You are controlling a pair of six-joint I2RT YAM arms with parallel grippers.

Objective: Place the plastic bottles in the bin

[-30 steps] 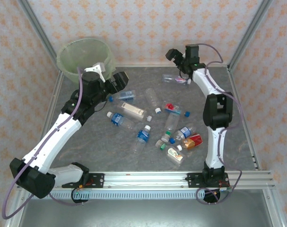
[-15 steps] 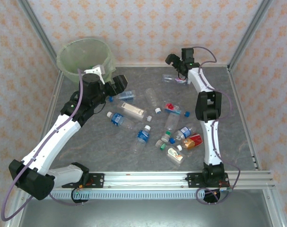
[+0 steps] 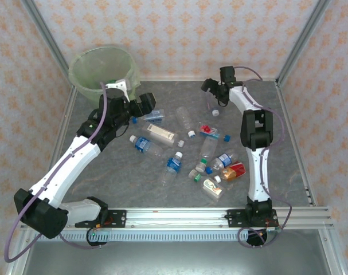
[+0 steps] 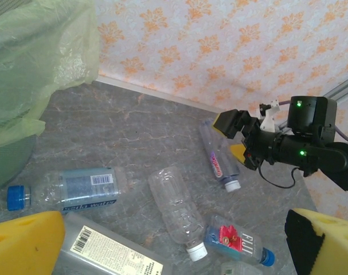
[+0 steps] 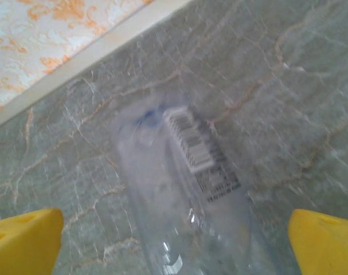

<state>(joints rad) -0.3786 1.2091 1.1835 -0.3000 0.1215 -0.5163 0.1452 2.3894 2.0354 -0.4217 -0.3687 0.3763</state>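
Note:
Several plastic bottles lie scattered on the grey table. One clear bottle [image 5: 185, 189] with a barcode label lies between the wide-apart yellow fingertips of my open right gripper [image 5: 174, 243]; its white cap [image 3: 215, 113] points toward me, and my right gripper [image 3: 211, 87] hovers at its far end. My left gripper [image 3: 146, 104] is open and holds nothing, near the pale-green bin [image 3: 82, 71]. Below my left gripper [image 4: 174, 246] lie a clear white-capped bottle [image 4: 176, 209], a Fiji bottle [image 4: 237, 243] and a blue-labelled bottle [image 4: 76, 189].
A flat rectangular bottle [image 3: 161, 134] lies mid-table. More bottles cluster nearer the front, among them an orange one [image 3: 234, 171]. The bin's bag [image 4: 36, 69] hangs to my left gripper's left. Metal frame posts and patterned walls close the back and sides.
My right gripper has come down and forward over the back bottle, which now lies between its fingers. My left arm has shifted only slightly beside the bin.

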